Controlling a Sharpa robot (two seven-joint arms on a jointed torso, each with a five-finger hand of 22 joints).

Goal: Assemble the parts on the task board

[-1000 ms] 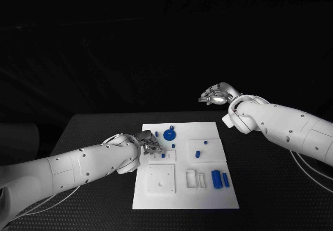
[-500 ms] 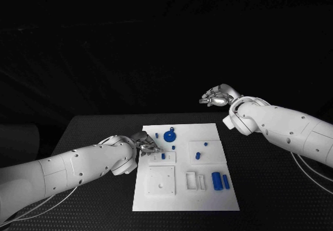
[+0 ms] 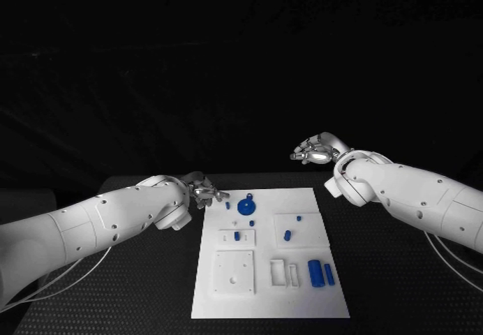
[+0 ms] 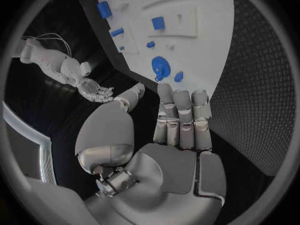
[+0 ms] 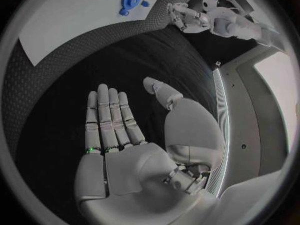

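Nearest the robot, at about six o'clock on the black textured worktop (image 3: pixel 131 279), lies the flat white rectangular task board (image 3: pixel 264 301). Its near end carries a plain white square block (image 3: pixel 234 269) and, toward four o'clock, two blue cylindrical pegs (image 3: pixel 321 273) lying flat beside slim white brackets (image 3: pixel 284 273). Further up sit small blue pins on two white blocks (image 3: pixel 237 236), and at the far end, toward twelve o'clock, a round blue gear-like disc (image 3: pixel 246 206) with a small blue stub (image 3: pixel 228 205) just beside it.

As a judgement, the chief risk is a poor grasp: the parts are small and closely set, so broad fingers coming down on the disc could nudge the stub or pins out of place, or knock a cylinder aside. The arm could also brush the board and slide it on the worktop.

At the board's far corner, near ten o'clock, the silver left hand (image 3: pixel 202 190) hovers with nothing in it; the wrist camera shows its fingers (image 4: pixel 181 117) extended side by side, thumb apart, beside the disc (image 4: pixel 160 66). Well beyond, at two o'clock, the silver right hand (image 3: pixel 317 150) hangs off the board, palm flat, fingers (image 5: pixel 109 116) straight, thumb apart, touching nothing.
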